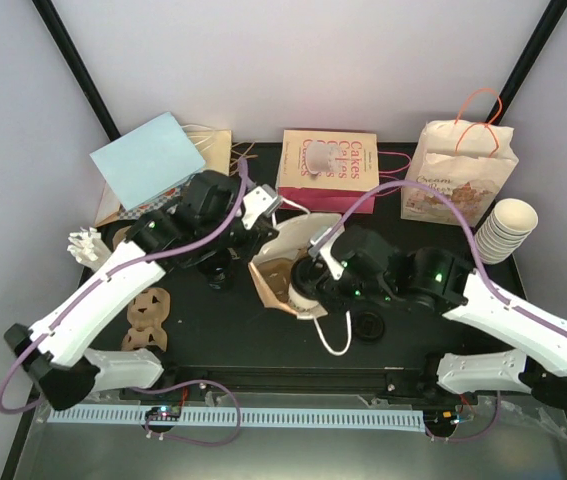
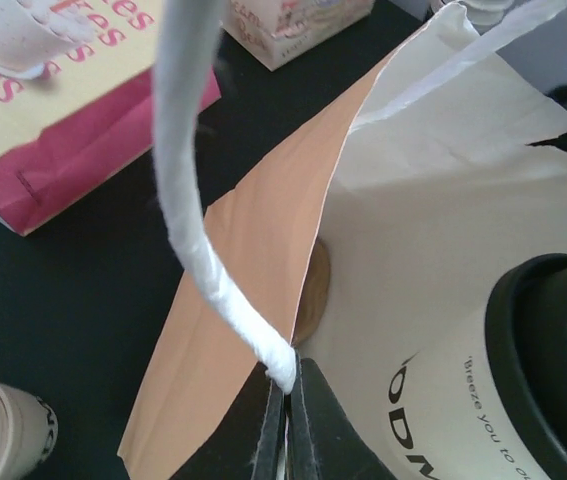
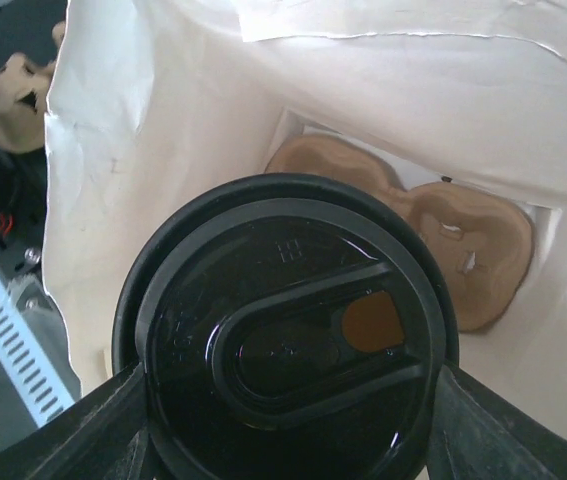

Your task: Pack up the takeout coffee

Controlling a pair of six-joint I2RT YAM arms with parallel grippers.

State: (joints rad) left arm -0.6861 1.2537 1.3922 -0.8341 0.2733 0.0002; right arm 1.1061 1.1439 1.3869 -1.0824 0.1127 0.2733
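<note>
Top external: the left gripper (image 1: 261, 208) lifts one side of the white paper bag (image 1: 281, 262), and the right gripper (image 1: 311, 282) has the takeout coffee (image 1: 303, 298) at the bag's mouth.

Left wrist: the jaws are pinched fully shut on the bag's handle (image 2: 188, 200). Hold it taut so the mouth gapes.

Right wrist: the jaws, part-open, clasp the cup beneath its black lid (image 3: 283, 330), above the pulp carrier (image 3: 463, 240) on the bag's floor. Lower the cup straight and upright.
</note>
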